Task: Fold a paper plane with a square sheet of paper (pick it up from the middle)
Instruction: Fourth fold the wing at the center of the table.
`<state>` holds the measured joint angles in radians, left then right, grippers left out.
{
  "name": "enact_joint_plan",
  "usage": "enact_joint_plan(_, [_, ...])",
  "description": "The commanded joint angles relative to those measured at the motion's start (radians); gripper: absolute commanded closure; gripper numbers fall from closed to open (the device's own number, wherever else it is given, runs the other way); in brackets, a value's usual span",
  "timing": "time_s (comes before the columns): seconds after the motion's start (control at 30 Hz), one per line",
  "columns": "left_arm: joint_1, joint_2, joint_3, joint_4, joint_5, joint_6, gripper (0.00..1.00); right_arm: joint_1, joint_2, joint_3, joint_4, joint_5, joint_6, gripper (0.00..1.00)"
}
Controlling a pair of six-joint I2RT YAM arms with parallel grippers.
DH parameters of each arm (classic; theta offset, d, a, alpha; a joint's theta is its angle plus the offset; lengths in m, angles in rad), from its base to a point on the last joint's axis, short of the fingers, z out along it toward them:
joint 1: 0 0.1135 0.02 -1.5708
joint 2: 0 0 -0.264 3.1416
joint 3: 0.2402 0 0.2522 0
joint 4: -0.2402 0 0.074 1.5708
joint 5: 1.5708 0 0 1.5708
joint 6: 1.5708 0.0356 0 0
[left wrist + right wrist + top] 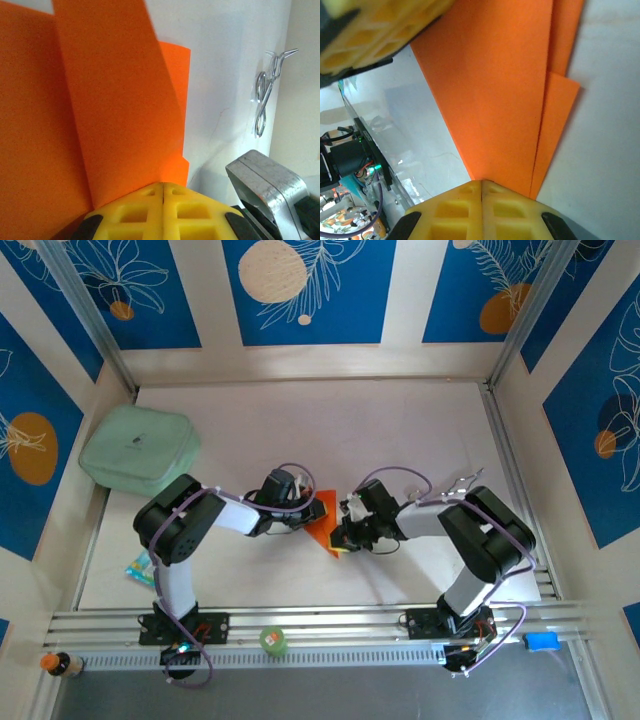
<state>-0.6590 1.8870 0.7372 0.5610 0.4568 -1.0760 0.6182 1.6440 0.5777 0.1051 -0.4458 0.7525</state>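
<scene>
Nearest me, a small green round object (273, 641) is sitting on the front rail. Mid-table, my left gripper (162, 186) and right gripper (481, 182) are each clamping fully closed on the creased orange sheet of paper (322, 525), holding it between them just above the table. Beyond, far left, a pale green pad (138, 448) is lying flat.

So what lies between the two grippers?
The folded orange paper: the top view shows it between the left gripper and the right gripper, and each wrist view shows that gripper shut on it.
</scene>
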Motion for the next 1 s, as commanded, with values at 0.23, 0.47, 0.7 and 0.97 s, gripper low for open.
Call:
enact_joint_plan(0.23, [0.007, 0.023, -0.039, -0.084, -0.058, -0.003, 1.00, 0.074, -0.050, -0.087, -0.145, 0.053, 0.048, 0.99])
enact_joint_plan(0.47, [0.012, 0.024, -0.044, -0.082, -0.061, -0.009, 1.00, 0.102, -0.086, -0.136, -0.133, 0.075, 0.084, 0.99])
enact_joint_plan(0.7, [0.012, 0.021, -0.048, -0.081, -0.063, -0.012, 1.00, 0.114, -0.146, -0.151, -0.136, 0.060, 0.090, 0.99])
enact_joint_plan(0.97, [0.012, 0.014, -0.056, -0.075, -0.064, -0.013, 1.00, 0.115, -0.198, -0.133, -0.214, 0.096, 0.096, 0.99])
